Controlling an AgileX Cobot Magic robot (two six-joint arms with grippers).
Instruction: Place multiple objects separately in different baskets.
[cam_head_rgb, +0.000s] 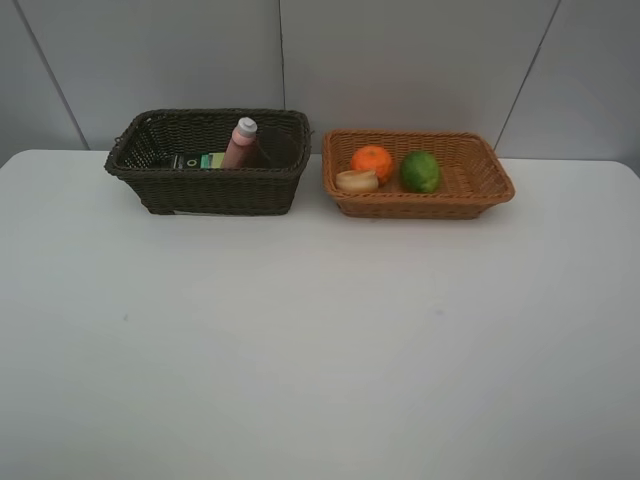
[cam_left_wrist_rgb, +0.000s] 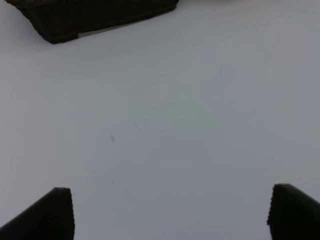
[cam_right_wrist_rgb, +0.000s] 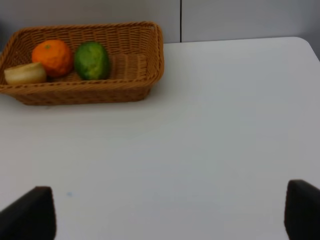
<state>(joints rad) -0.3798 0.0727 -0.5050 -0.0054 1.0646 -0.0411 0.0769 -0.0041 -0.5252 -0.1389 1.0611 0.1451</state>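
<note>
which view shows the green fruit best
The right wrist view: the green fruit is large and sharp in the tan basket, beside the orange. The exterior high view shows it smaller. The left wrist view misses it.

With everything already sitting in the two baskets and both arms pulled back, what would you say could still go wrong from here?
1. The pink bottle leans in the dark basket with its cap above the rim; a nudge might tip it further.
2. In the tan basket, the orange, the green fruit and a pale round item lie close together, so a reach for one could roll the others.
3. What else lies in the dark basket is mostly hidden, so a sorting check may miss something.
</note>
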